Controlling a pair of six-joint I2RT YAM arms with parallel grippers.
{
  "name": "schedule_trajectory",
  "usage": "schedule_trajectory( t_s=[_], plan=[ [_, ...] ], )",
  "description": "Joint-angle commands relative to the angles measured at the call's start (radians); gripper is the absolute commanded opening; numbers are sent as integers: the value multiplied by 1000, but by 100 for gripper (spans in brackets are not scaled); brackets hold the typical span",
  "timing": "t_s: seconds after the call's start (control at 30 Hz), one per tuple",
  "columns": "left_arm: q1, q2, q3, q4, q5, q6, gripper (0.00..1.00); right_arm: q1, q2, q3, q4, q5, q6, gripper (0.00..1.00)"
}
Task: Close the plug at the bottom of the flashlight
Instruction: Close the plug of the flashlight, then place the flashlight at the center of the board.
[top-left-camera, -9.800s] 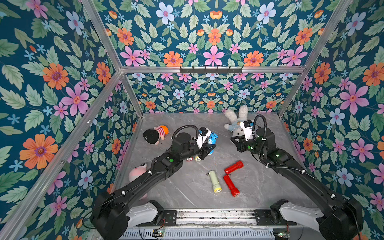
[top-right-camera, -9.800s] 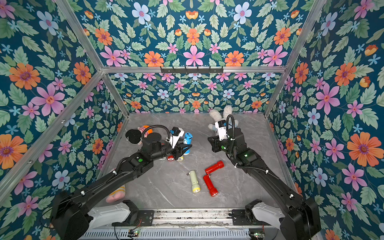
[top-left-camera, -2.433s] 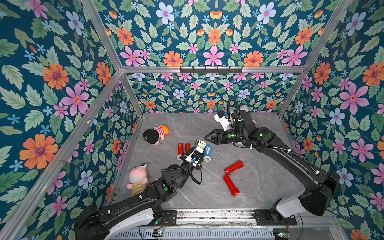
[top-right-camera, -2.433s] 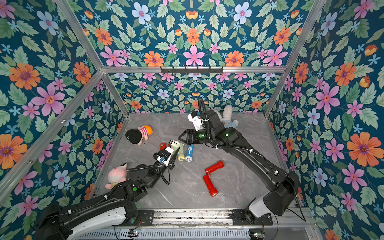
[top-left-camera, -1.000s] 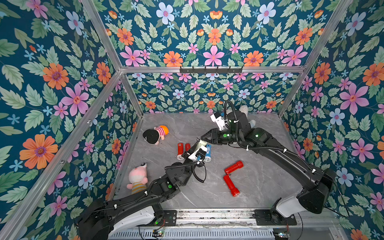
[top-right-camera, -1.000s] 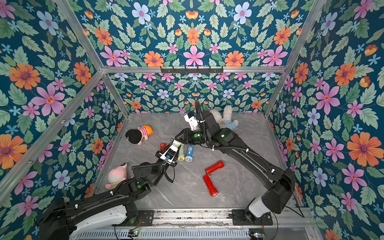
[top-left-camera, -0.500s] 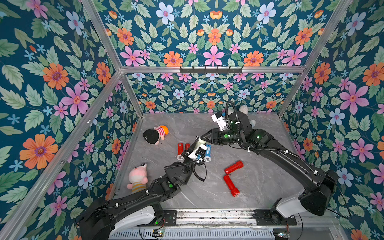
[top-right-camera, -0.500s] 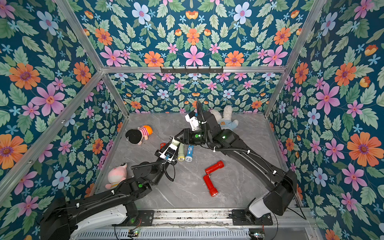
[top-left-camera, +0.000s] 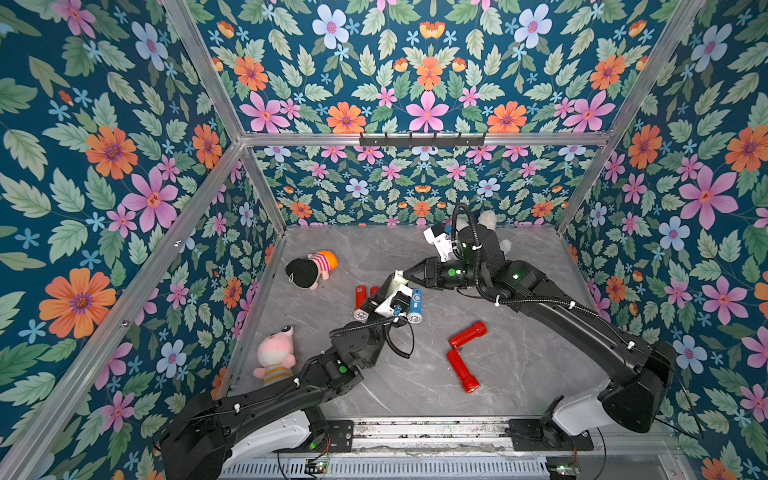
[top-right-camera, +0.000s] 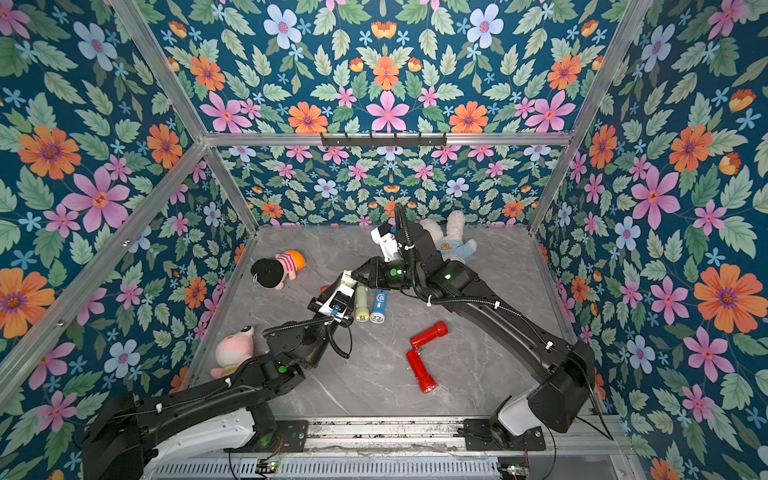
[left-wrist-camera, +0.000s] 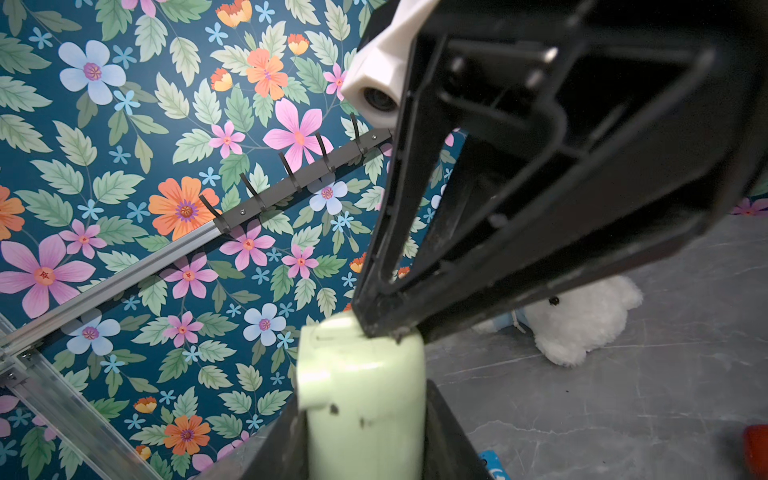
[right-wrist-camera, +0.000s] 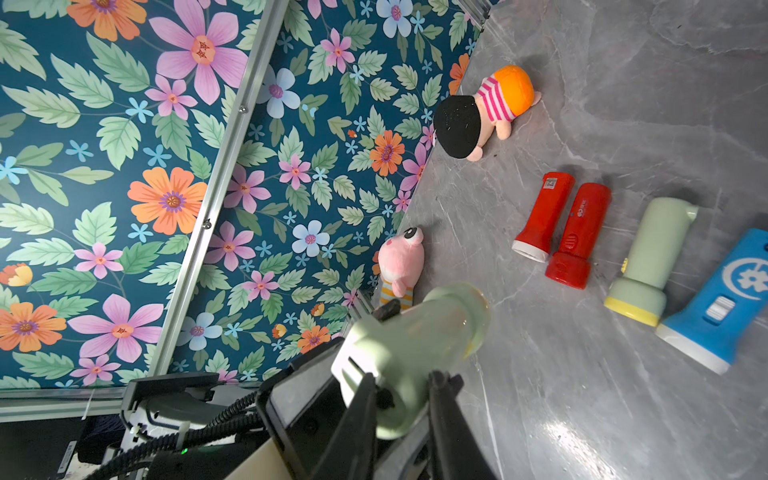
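Lifted off the bench (top-left-camera: 528, 365) since the earliest frames, where it lay by the front red pair (top-left-camera: 467, 334), the flashlight (right-wrist-camera: 411, 332) now hangs in the air over the middle of the bench, and both arms have come in to meet at it. The left gripper (left-wrist-camera: 362, 415) is clamped on its pale green barrel. The right gripper (right-wrist-camera: 401, 392) has its tips against the bottom end. Its fingers stand a narrow gap apart, and I cannot tell whether they pinch the plug.

No writing can be read. In the right wrist view the blue flashlight (right-wrist-camera: 723, 291) carries a white crescent-and-gear emblem and a white switch. The two red flashlights (right-wrist-camera: 577, 232) beside the doll (right-wrist-camera: 482, 112) bear marks too small to make out.

In a top view a second green flashlight (top-right-camera: 361, 305), with a yellow ring at its head, lies just beside the blue one. The right wrist view shows it too. Only the left wrist view shows the right gripper's tips meeting the rim of the bottom end and a lug on the barrel's side. Only the right wrist view shows the held flashlight's wide head.

Its long axis runs along the left gripper's fingers, tilted. The bottom end is up and toward the back wall, and the head is down toward the left wrist.
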Motion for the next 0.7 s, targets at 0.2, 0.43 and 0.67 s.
schedule_trajectory(
  t_s=[0.2, 0.43, 0.67],
  plan=[
    [5, -29, 1, 218, 43, -10, 0, 4, -11, -34, -53, -25, 19, 5],
    [7, -56, 2, 159, 22, -41, 0, -16, -44, -82, -65, -2, 7, 5],
    [8, -94, 97, -198, -183, -205, 0, -81, -140, -207, -102, 78, -36, 13]
  ],
)
